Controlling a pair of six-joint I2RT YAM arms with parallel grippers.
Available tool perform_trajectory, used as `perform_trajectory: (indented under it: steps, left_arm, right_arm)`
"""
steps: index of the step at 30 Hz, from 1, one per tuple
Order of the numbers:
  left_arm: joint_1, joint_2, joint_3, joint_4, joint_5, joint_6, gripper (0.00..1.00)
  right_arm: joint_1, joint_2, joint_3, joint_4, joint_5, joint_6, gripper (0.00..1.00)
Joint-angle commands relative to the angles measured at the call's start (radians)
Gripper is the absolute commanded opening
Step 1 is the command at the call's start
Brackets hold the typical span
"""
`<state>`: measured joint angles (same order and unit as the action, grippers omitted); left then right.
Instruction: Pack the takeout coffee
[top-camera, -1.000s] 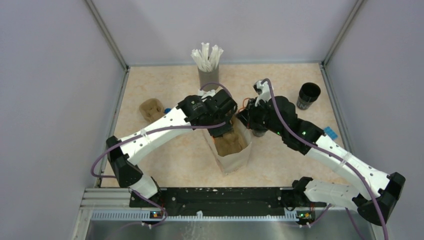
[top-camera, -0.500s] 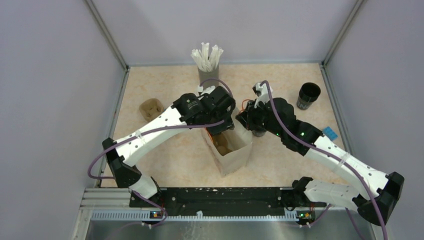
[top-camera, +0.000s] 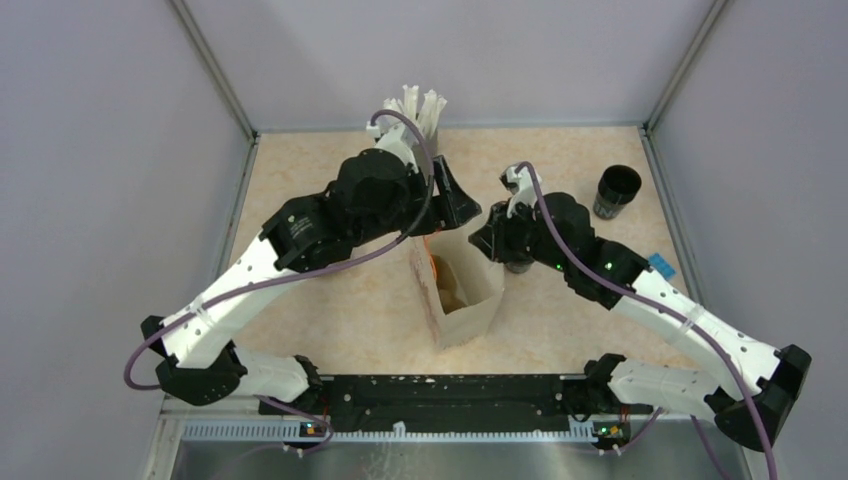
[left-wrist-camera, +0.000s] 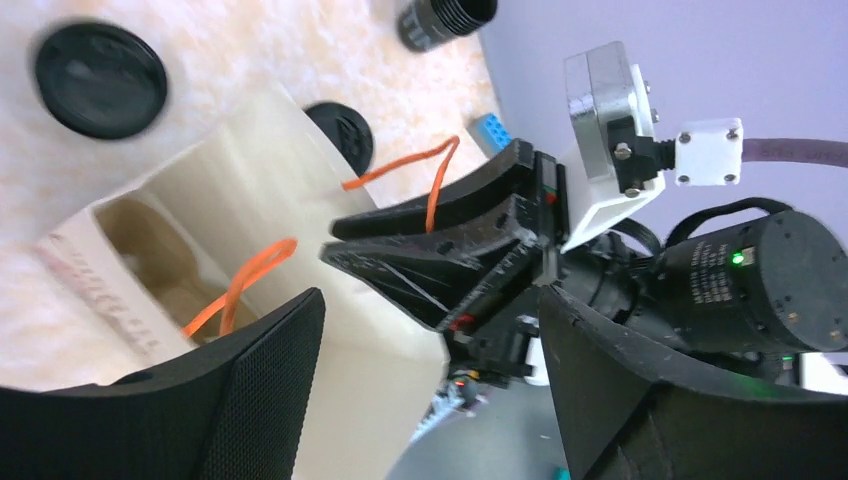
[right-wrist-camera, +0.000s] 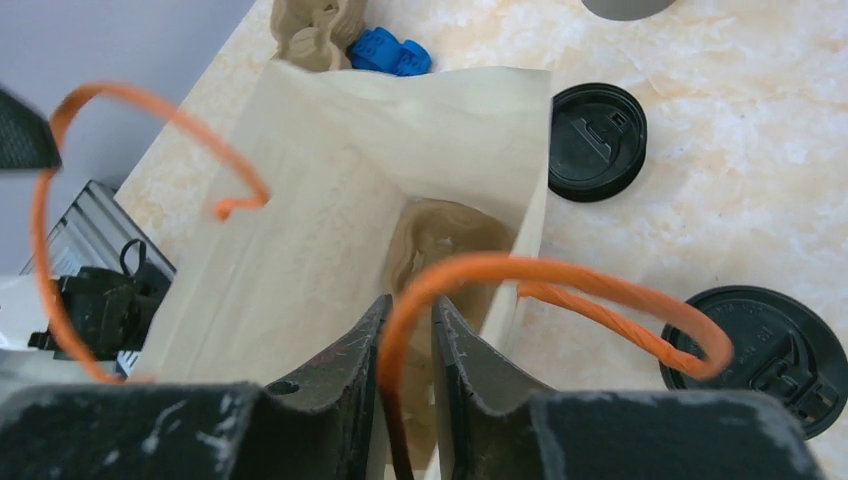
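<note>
The takeout coffee, a black cup (top-camera: 617, 190) with no lid, stands at the far right of the table, away from both grippers; the left wrist view shows it at its top edge (left-wrist-camera: 445, 15). A pale paper bag (top-camera: 460, 290) with orange handles stands open mid-table. My right gripper (top-camera: 490, 240) is slightly open around one orange handle (right-wrist-camera: 408, 320) at the bag's right rim. A brown pulp cup carrier (right-wrist-camera: 440, 240) lies inside the bag. My left gripper (top-camera: 452, 195) is open and empty, raised above the bag's far rim (left-wrist-camera: 430, 330).
A grey holder of white wrapped straws (top-camera: 415, 110) stands at the back. Two flat black lids (right-wrist-camera: 597, 140) (right-wrist-camera: 765, 345) lie on the table beside the bag. A second brown carrier (right-wrist-camera: 315, 25) and a blue object (right-wrist-camera: 390, 50) lie left of it. A small blue piece (top-camera: 662, 265) lies right.
My left gripper has lifted out of the bag and swung back toward the straw holder, leaving the brown carrier inside. The right gripper has begun to let go of the handle.
</note>
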<state>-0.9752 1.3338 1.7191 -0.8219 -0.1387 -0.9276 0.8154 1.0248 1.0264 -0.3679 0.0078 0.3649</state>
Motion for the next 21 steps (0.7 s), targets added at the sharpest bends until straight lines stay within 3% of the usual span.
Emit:
perform_trajectory:
  steps: [1, 3, 8, 13, 21]
  left_arm:
    - [0.03, -0.005, 0.096, -0.011, -0.076, 0.265, 0.83]
    - [0.083, 0.032, 0.173, -0.112, -0.096, 0.364, 0.83]
    - [0.324, 0.161, 0.306, -0.29, 0.029, 0.532, 0.8]
    - [0.469, 0.212, 0.29, -0.232, 0.2, 0.639, 0.81]
    - [0.484, 0.218, 0.218, -0.14, 0.518, 0.822, 0.81]
  right_arm:
    - [0.004, 0.013, 0.096, -0.024, -0.067, -0.078, 0.25]
    - [0.005, 0.02, 0.121, -0.042, -0.08, -0.078, 0.37]
    - [0.004, 0.008, 0.113, -0.025, -0.206, 0.007, 0.61]
    - [0.004, -0.012, 0.115, -0.058, -0.167, 0.099, 0.61]
    - [0.005, -0.106, 0.128, -0.067, -0.205, 0.072, 0.76]
